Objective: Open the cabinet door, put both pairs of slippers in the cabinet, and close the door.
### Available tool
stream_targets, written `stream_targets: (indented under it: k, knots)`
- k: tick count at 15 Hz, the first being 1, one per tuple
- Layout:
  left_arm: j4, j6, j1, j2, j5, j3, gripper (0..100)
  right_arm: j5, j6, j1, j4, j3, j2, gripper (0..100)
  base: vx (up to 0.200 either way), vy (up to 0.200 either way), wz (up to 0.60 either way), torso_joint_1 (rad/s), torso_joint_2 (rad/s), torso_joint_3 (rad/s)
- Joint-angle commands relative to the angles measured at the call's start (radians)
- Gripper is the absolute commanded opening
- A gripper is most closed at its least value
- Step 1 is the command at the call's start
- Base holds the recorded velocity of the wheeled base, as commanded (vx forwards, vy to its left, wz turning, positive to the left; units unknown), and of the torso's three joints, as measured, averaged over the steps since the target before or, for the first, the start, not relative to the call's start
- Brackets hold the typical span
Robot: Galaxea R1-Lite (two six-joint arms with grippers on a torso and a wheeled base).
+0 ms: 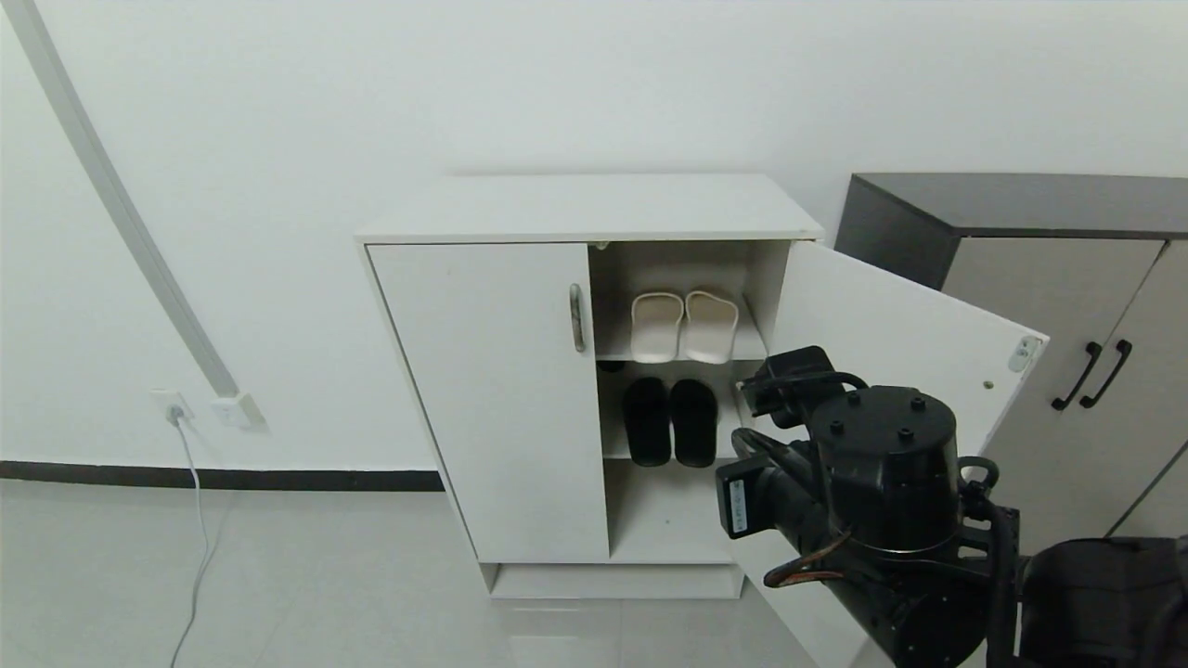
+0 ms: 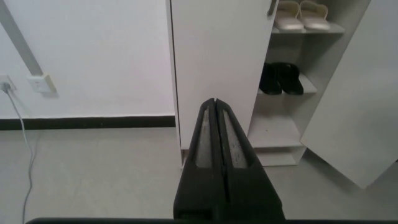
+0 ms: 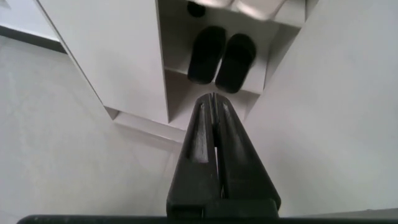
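A white cabinet (image 1: 492,399) stands against the wall with its left door closed and its right door (image 1: 891,343) swung open. The white slippers (image 1: 684,327) lie side by side on the top shelf, and the black slippers (image 1: 670,422) on the shelf below. My right gripper (image 3: 213,98) is shut and empty, held low in front of the open side, below the black slippers (image 3: 221,55) and beside the open door (image 3: 329,112). My left gripper (image 2: 214,102) is shut on nothing, farther back, facing the closed door (image 2: 217,56).
A metal handle (image 1: 576,317) runs along the closed door's inner edge. The bottom shelf (image 1: 664,520) is bare. A grey cabinet (image 1: 1049,306) stands close behind the open door. A wall socket with a cable (image 1: 172,408) is at left above open floor.
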Motion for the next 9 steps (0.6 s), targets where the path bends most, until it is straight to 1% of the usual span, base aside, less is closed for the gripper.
stream_targets:
  k: [1, 4, 9]
  knots:
    - [0.0, 0.0, 0.001, 0.0, 0.0, 0.0, 0, 0.0, -0.001, 0.0, -0.001, 0.0, 0.003, 0, 0.0, 0.0, 0.0, 0.144, -0.47, -0.325]
    - [0.0, 0.0, 0.001, 0.0, 0.0, 0.0, 0, 0.0, -0.001, 0.0, -0.001, 0.002, 0.003, 0, 0.0, 0.0, 0.0, 0.167, -0.49, -0.326]
    - [0.0, 0.0, 0.001, 0.0, 0.0, 0.0, 0, 0.0, -0.001, 0.0, -0.001, 0.003, 0.003, 0, 0.0, 0.0, 0.0, 0.201, -0.51, -0.314]
